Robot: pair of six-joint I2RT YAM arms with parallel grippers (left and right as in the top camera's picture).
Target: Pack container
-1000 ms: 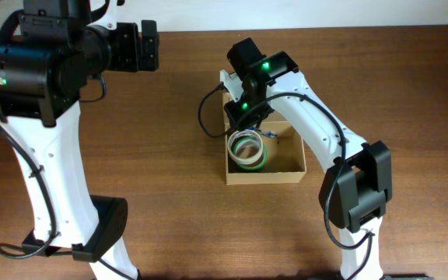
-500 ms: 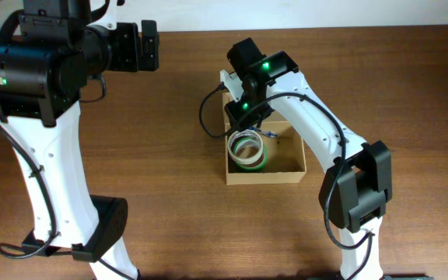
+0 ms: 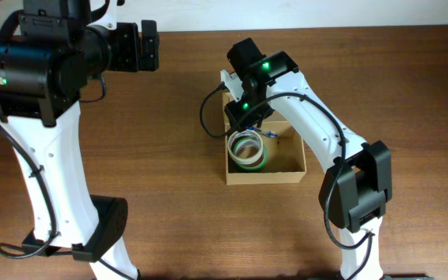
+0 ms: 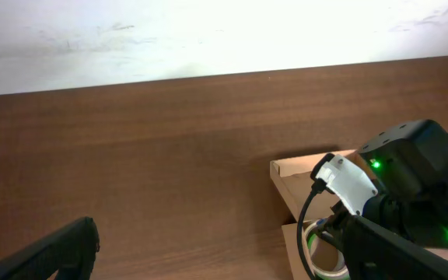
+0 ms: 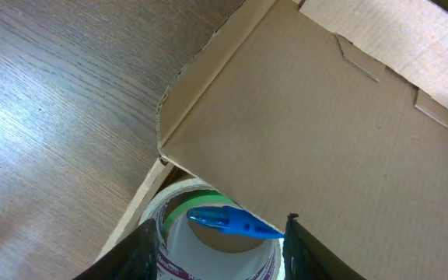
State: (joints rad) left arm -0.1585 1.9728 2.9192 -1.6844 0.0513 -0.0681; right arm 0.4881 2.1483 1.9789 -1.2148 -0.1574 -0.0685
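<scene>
Cardboard container (image 3: 285, 160) holds tape rolls (image 3: 247, 150), perhaps a blue pen (image 5: 228, 222).

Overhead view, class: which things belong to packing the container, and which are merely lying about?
Belong to the job: container; tape rolls and blue item inside it; right gripper above them.
Not in the job: left gripper, open and well apart; wooden table; white wall.

The container (image 5: 302, 117) is matt tan cardboard, the table (image 5: 45, 101) smooth grained wood, the tape rolls (image 3: 246, 150) glossy.
</scene>
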